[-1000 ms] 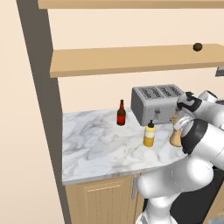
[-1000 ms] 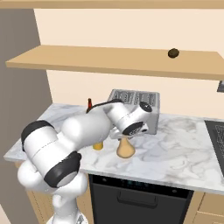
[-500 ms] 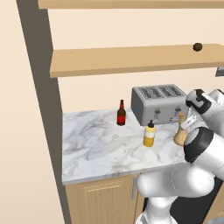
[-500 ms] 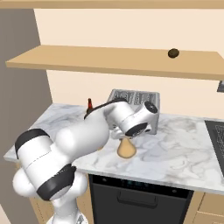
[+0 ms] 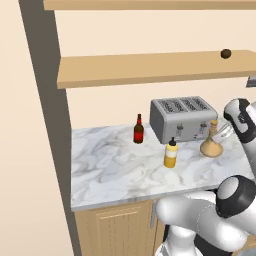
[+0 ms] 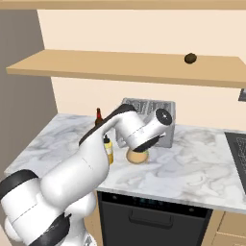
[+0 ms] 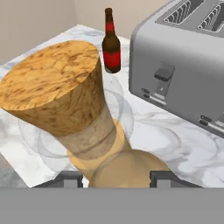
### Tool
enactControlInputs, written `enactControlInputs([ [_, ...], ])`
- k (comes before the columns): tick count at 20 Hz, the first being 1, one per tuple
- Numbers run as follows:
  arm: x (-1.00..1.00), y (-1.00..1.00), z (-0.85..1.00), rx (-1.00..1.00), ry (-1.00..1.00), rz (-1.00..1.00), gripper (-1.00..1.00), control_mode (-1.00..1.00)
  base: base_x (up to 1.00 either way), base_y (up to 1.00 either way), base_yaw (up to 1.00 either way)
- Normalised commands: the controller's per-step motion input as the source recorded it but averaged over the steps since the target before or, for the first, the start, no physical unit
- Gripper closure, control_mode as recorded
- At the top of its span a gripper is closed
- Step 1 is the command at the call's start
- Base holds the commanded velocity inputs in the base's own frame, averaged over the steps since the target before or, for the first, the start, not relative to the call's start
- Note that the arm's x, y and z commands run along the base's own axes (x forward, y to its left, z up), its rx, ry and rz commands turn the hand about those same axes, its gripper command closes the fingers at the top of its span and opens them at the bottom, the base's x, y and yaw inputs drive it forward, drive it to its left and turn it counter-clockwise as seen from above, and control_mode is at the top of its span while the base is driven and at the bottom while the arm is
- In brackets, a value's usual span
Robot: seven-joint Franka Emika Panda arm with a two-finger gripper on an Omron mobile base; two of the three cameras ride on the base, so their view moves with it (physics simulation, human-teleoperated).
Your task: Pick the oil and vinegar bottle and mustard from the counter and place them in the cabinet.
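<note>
Hand view puts the oil and vinegar bottle [image 7: 83,118] right against my lens, cork up, its neck between the two fingertips [image 7: 65,179] of the hand [image 7: 116,177], which I read as closed on it. From the left base view its belly hangs just above the counter [image 5: 110,170] before the toaster [image 5: 182,117]. I see the mustard [image 5: 171,154] just to its left, the dark red bottle [image 5: 139,130] farther back, cabinet [image 5: 150,67] shelves above.
</note>
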Motion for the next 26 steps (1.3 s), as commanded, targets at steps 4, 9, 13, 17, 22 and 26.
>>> enactControlInputs([
  [4, 0.00, 0.14, 0.57, 0.00, -0.09, 0.00, 1.00, -1.00, 0.00, 0.00, 0.00],
  [9, 0.00, 0.15, 0.64, 0.01, 0.00, -0.01, 1.00, -1.00, 0.00, 0.00, 0.00],
  [13, 0.00, 0.24, 0.56, 0.04, 0.00, -0.09, 1.00, -1.00, 0.00, 0.00, 0.00],
  [17, -0.12, 0.26, 0.49, 0.12, 0.00, -0.13, 1.00, -1.00, 0.00, 0.00, 0.00],
  [22, -0.17, 0.27, 0.41, 0.13, 0.00, -0.16, 1.00, -1.00, 0.00, 0.00, 0.00],
  [26, -0.05, 0.28, 0.45, 0.11, 0.00, -0.18, 1.00, -1.00, 0.00, 0.00, 0.00],
])
